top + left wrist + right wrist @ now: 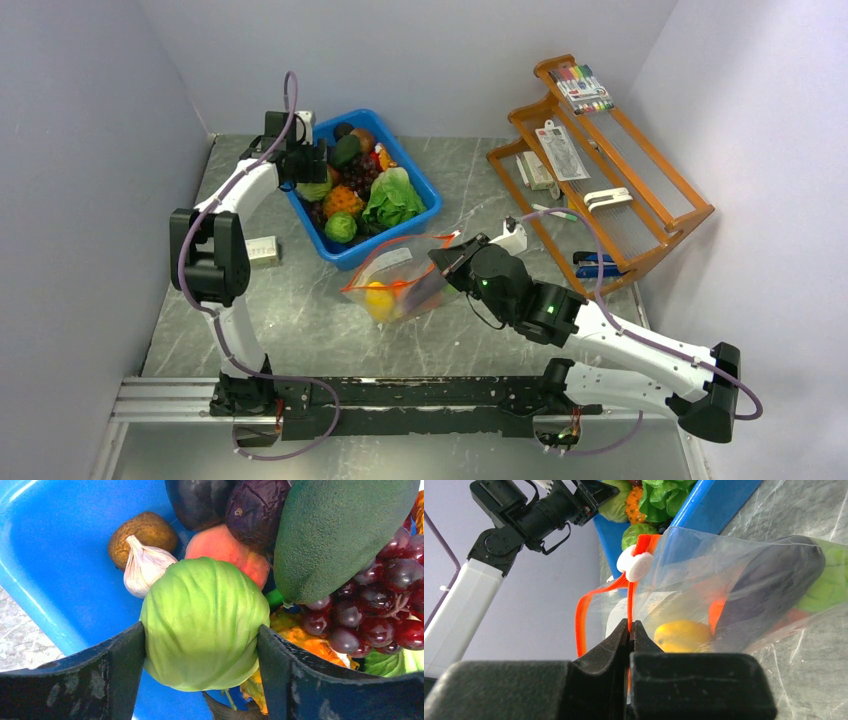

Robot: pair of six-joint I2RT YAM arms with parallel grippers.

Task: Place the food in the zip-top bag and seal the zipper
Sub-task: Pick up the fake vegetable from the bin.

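Top view: had left jaws down in the blue bin (425, 178) at the far side of the table (300, 310); held the zip-top bag (395, 262) just near of the bin, mouth edge in the right jaws.

Left wrist: pressed left jaws against both sides of the green cabbage (204, 630), beside garlic (145, 565) and grapes (380, 595).

Right wrist: pinched the zipper (583, 615) in tightly closed right jaws, below its white slider (635, 565); showed yellow piece (681, 635) and eggplant (769, 585) inside the bag.
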